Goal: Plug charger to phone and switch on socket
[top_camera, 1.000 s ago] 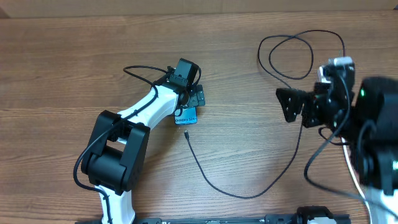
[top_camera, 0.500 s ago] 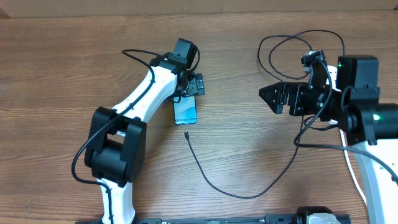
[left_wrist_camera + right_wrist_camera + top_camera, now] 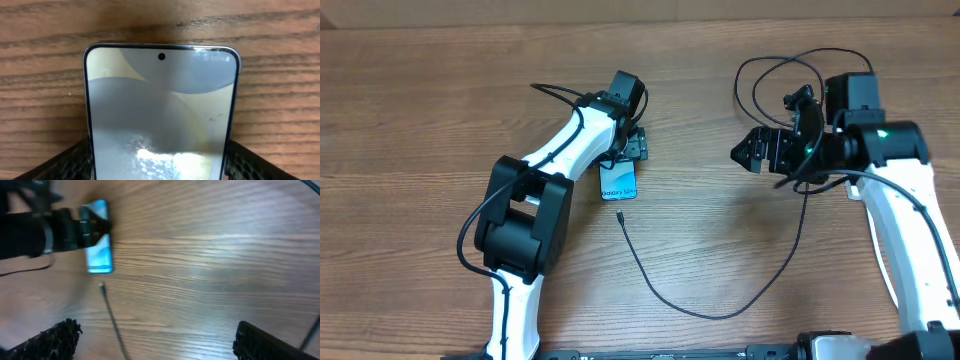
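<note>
The bench (image 3: pixel 420 80) is brown wood with long streaky grain. On it work two white arms with black joints. The left end effector (image 3: pixel 628 150) sits over the phone's (image 3: pixel 618 183) 12 o'clock end. Its dimpled black fingers (image 3: pixel 250 161) straddle the glossy slab wide apart, but I can't tell whether they press its edges. The right end effector (image 3: pixel 752 152) hangs at 2 o'clock, spread fully with nothing between its fingers. Since a second ago it has swung toward 9 o'clock, and the left arm's elbow has shifted, while phone and cable lie as they did. The charger (image 3: pixel 645 272), a thin black cord, loops at 1 o'clock and sweeps down through 6. Its small tip (image 3: pixel 620 215) lies just off the phone's 6 o'clock end, not touching. The phone is slim, round-cornered, dark-rimmed and lit pale blue, just left of centre. Dark print near its lower end looks like "Galaxy S24", and a faint "100" shows in its top corner.
</note>
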Robot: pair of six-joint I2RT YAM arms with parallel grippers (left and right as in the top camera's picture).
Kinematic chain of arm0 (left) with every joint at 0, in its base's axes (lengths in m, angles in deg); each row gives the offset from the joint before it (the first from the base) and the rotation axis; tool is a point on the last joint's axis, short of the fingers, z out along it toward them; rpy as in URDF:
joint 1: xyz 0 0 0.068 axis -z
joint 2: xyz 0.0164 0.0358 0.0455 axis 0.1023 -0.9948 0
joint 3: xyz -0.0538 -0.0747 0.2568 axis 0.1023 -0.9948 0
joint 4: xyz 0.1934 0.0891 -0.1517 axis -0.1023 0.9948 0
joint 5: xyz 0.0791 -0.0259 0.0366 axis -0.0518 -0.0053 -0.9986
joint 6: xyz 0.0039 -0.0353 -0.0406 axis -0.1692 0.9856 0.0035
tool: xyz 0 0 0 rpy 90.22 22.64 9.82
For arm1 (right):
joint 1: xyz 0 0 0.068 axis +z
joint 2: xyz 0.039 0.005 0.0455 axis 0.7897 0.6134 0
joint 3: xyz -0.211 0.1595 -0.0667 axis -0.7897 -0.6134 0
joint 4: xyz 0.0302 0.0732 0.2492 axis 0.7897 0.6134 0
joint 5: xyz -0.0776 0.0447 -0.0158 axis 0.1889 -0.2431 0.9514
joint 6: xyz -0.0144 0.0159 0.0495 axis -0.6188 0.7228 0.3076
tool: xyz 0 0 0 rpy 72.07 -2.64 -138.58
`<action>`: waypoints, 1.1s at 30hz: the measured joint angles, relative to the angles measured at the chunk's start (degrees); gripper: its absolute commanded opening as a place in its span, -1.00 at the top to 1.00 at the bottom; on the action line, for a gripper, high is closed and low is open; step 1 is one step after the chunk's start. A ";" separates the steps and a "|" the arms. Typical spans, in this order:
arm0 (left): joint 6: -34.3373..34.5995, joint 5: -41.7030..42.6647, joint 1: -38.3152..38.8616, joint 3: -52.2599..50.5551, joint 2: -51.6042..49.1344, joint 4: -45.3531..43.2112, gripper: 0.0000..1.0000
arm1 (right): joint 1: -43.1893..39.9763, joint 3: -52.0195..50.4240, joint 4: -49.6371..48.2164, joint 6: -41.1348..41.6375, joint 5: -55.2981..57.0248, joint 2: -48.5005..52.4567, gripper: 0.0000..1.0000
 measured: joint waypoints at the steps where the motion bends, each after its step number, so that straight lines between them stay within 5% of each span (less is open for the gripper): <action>1: -0.72 0.20 0.00 0.04 0.00 0.20 -0.61 | 1.18 0.00 0.00 1.05 1.97 0.79 -1.00; 5: -1.86 1.03 0.00 0.37 -0.07 1.46 -0.64 | 4.22 0.00 0.00 3.32 5.14 1.38 -1.00; 8: -2.21 1.68 0.00 0.42 -0.07 2.19 -0.91 | 4.74 0.00 -0.35 4.26 3.23 1.38 -1.00; 19: -3.17 4.07 0.26 0.79 -0.04 6.05 -0.58 | 4.74 -5.22 -3.54 5.86 2.03 1.49 -1.00; 28: -8.37 19.52 -5.42 1.49 -0.02 7.76 -0.58 | 11.76 -20.26 -25.40 17.16 -3.65 2.60 -1.00; 33: -13.42 26.80 -5.86 1.29 -0.20 8.55 -0.63 | 20.44 -21.18 -38.21 23.71 -5.97 12.15 -1.00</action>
